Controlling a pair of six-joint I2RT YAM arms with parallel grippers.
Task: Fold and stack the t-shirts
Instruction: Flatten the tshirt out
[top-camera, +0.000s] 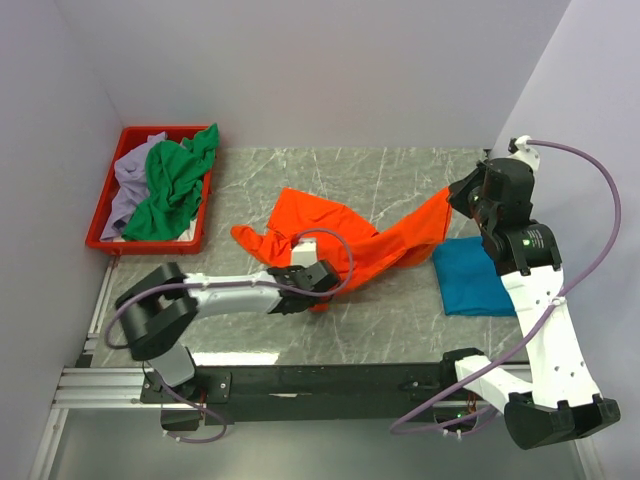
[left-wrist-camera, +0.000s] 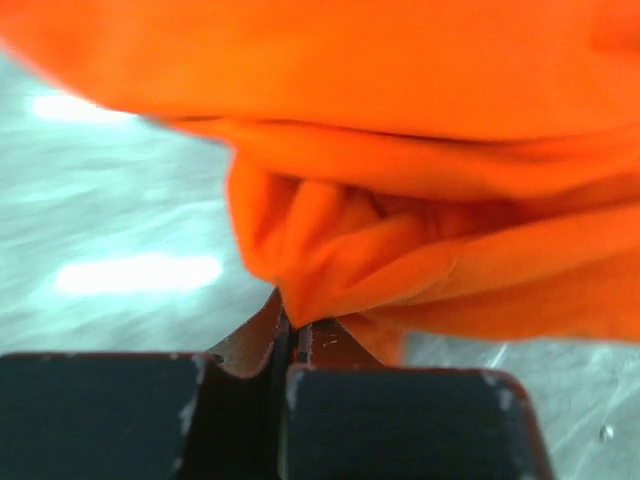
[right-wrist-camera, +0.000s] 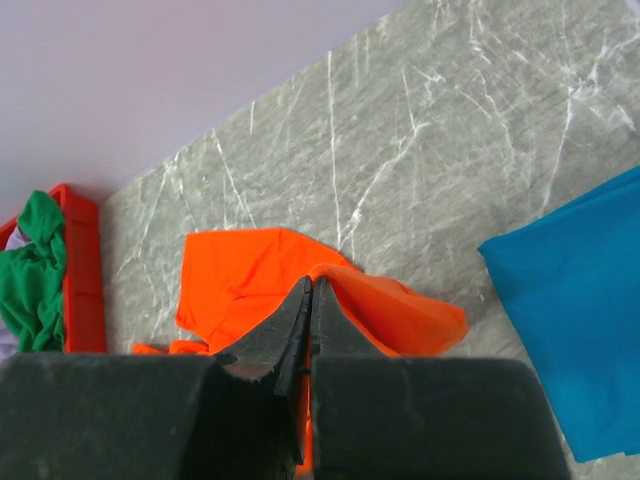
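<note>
A bright orange t-shirt (top-camera: 340, 240) lies crumpled mid-table, one corner stretched up to the right. My left gripper (top-camera: 322, 298) is shut on a bunched fold at the shirt's near edge; in the left wrist view the closed tips (left-wrist-camera: 293, 322) pinch orange cloth (left-wrist-camera: 400, 150). My right gripper (top-camera: 455, 195) is shut on the raised right corner, and its tips (right-wrist-camera: 311, 288) grip orange fabric (right-wrist-camera: 240, 280) above the table. A folded teal blue t-shirt (top-camera: 470, 275) lies flat at the right, also in the right wrist view (right-wrist-camera: 580, 310). The green t-shirt (top-camera: 175, 185) and the lavender t-shirt (top-camera: 128, 180) lie heaped in the tray.
The red plastic tray (top-camera: 105, 215) stands at the back left against the wall, its rim (right-wrist-camera: 82, 280) showing in the right wrist view. White walls close the table on the left, back and right. Bare marble shows behind the orange shirt.
</note>
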